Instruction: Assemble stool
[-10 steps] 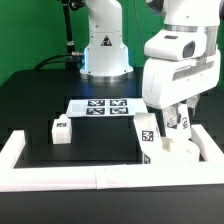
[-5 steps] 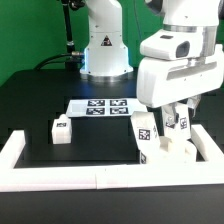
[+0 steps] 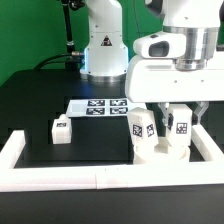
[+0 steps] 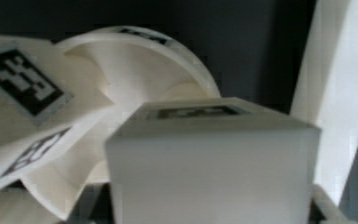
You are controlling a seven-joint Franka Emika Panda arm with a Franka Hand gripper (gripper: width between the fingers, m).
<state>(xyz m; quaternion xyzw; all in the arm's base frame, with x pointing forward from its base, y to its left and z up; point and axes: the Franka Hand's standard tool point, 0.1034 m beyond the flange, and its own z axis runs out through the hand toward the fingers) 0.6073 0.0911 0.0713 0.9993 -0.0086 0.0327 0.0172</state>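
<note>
Closest to me, the long white border rail (image 3: 100, 178) is running along the front edge of the black table (image 3: 50, 100) and turning back at the corner on the exterior view's left.

Just behind it, toward the exterior view's right, the round white seat (image 3: 172, 152) is lying flat on the table, close inside the rail. The gripper (image 3: 181, 118) is hanging straight down over it with its fingers clamped on a blocky white held leg (image 3: 182, 128), tag facing me. The wrist view is showing the same thing: the held leg (image 4: 211, 150) is filling the middle, with the seat's curved rim (image 4: 140, 70) beyond it and the rail (image 4: 345, 100) running past one side. From where I am standing, I cannot tell whether the leg's lower end is touching the seat or sitting in a socket.

Just beside it, on the exterior view's left, a second leg (image 3: 141, 132) is standing on end at the seat, leaning a little, its tag showing.

Well apart, on the exterior view's left, a third leg (image 3: 60, 130) is lying alone on the table.

Farther back, the marker board (image 3: 100, 106) is lying flat, and behind it the arm's white base (image 3: 105, 50) is rising against a green backdrop.
</note>
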